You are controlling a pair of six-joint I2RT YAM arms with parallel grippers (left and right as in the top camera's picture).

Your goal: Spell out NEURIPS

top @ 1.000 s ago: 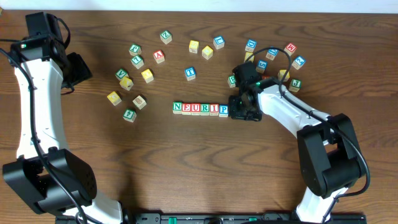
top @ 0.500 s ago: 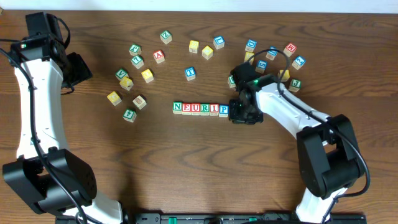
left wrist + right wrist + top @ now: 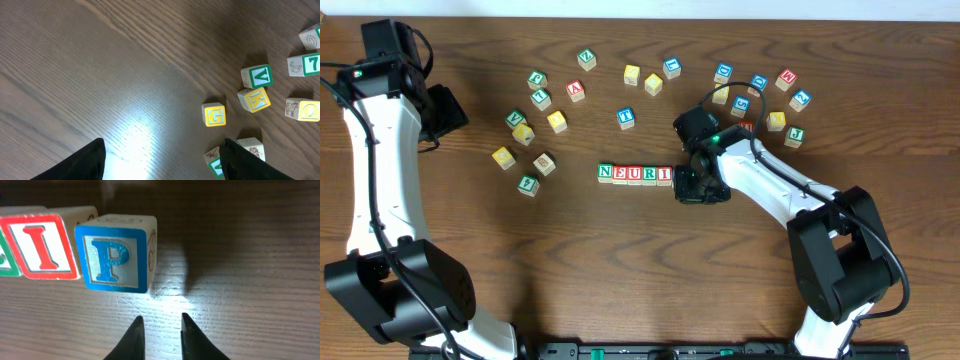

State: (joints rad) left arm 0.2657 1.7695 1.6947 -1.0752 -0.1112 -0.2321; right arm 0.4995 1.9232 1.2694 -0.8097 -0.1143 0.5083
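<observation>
Hovering the right gripper (image 3: 159, 332) just beside the P cube (image 3: 112, 257), clear of it, with jaws only a narrow slit apart and gripping nothing. Showing the P cube touching the I cube (image 3: 42, 247), closing the N-E-U-R-I row (image 3: 635, 174). Resting the left gripper (image 3: 162, 160) well apart from the P cube, fingers spread, empty.

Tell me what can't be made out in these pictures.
Overhead: the P cube is hidden under the right gripper.
Right wrist: cubes left of the I cube are cut off by the frame edge.
Left wrist: the left gripper is cut off below its fingertips.
</observation>
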